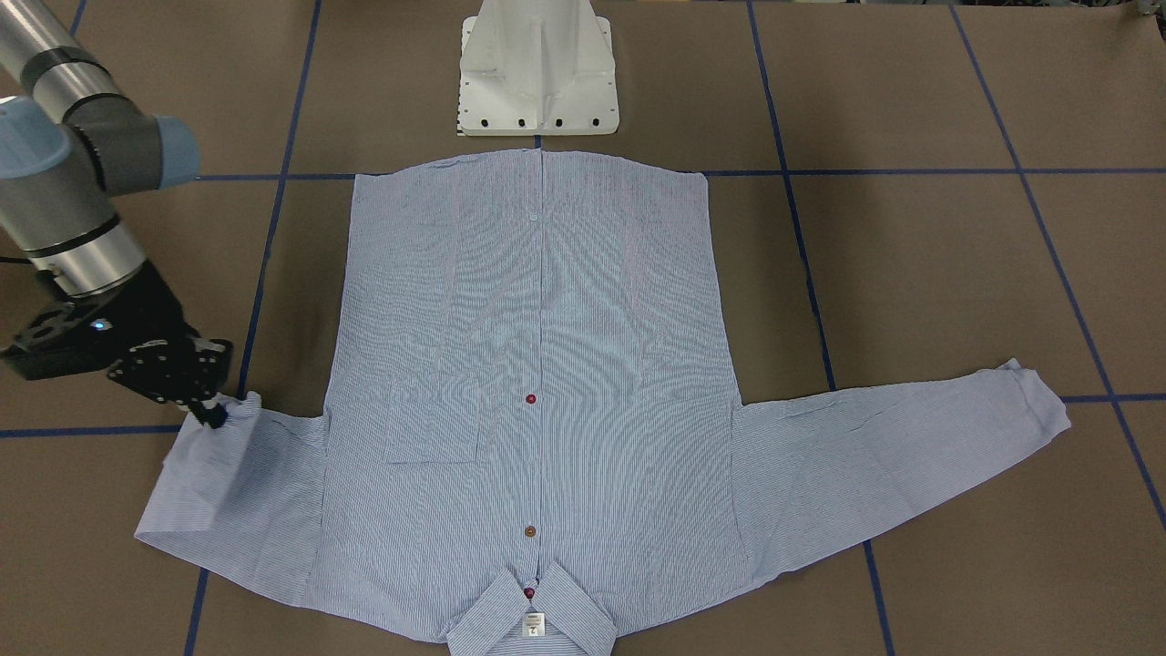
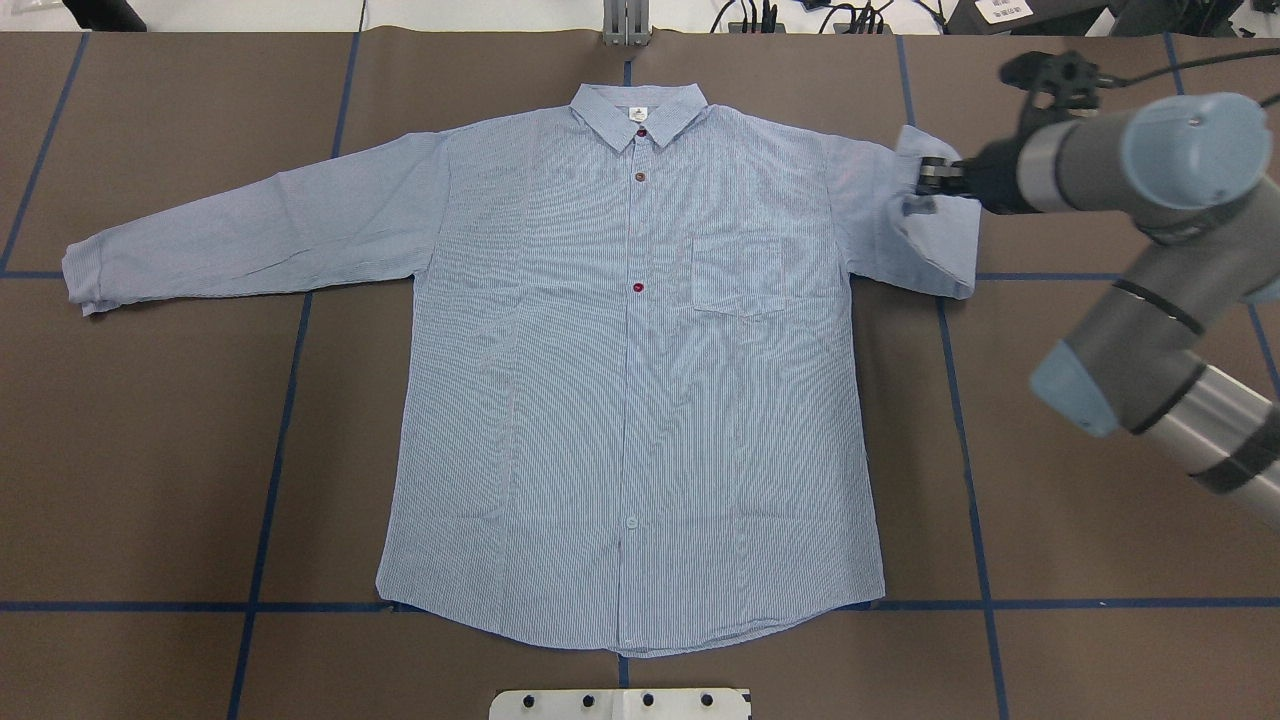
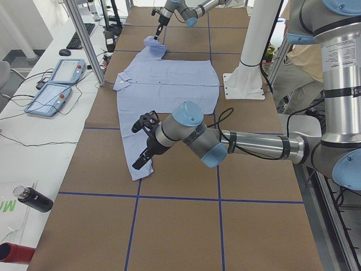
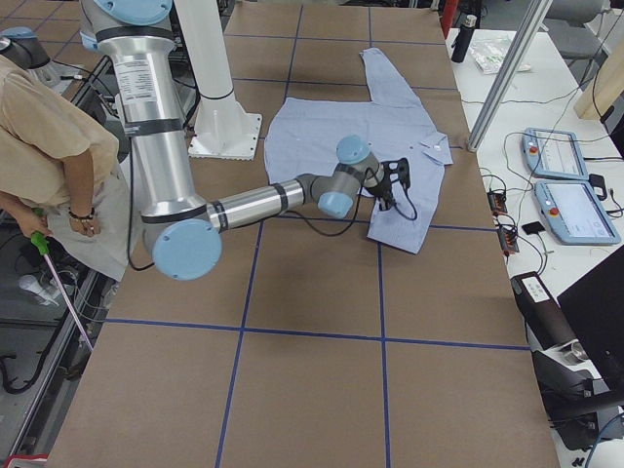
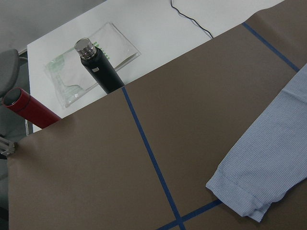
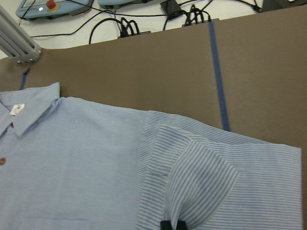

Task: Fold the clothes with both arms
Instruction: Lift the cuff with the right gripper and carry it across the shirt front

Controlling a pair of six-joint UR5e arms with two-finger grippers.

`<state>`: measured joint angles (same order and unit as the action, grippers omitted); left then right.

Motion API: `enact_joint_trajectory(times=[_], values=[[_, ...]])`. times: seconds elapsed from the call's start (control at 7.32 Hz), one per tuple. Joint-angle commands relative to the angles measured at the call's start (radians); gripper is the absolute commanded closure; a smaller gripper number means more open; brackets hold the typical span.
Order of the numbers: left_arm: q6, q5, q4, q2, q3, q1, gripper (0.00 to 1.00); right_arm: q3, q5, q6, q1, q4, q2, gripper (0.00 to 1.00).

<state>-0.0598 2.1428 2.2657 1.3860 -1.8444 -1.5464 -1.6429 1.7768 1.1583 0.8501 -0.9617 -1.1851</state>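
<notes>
Overhead exterior view: our right hand (image 2: 928, 180) is pinched shut on the cuff of the shirt (image 2: 630, 350). The right sleeve (image 2: 930, 235) is doubled back toward the shoulder, apparently to start the first inward fold. The shirt lies flat, buttoned and front up in the middle of the table (image 2: 160, 450), with its collar away from us and its hem near the white pedestal (image 2: 620, 705). The left sleeve (image 2: 250, 235) lies stretched out. Our left hand (image 3: 138, 164) is poised near that sleeve's cuff; it is open. We judge that sleeve comes next.
</notes>
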Motion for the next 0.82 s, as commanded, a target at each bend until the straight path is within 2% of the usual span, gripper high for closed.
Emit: enact_joint_trajectory(times=[0.0,0.14,0.41,0.68], values=[[0.0,-0.001,0.0,-0.002,-0.001,0.0,0.0,0.042,-0.223,0.151,-0.155,-0.383,0.346,1.0],[0.0,-0.001,0.0,-0.002,0.002,0.0,0.0,0.142,-0.305,0.231,-0.202,-0.402,0.458,1.0],[0.0,-0.001,0.0,-0.002,0.002,0.0,0.0,0.474,-0.408,0.302,-0.249,-0.405,0.74,1.0],[0.0,0.0,0.0,-0.004,0.007,-0.001,0.0,0.598,-0.576,0.308,-0.345,-0.405,0.791,1.0]])
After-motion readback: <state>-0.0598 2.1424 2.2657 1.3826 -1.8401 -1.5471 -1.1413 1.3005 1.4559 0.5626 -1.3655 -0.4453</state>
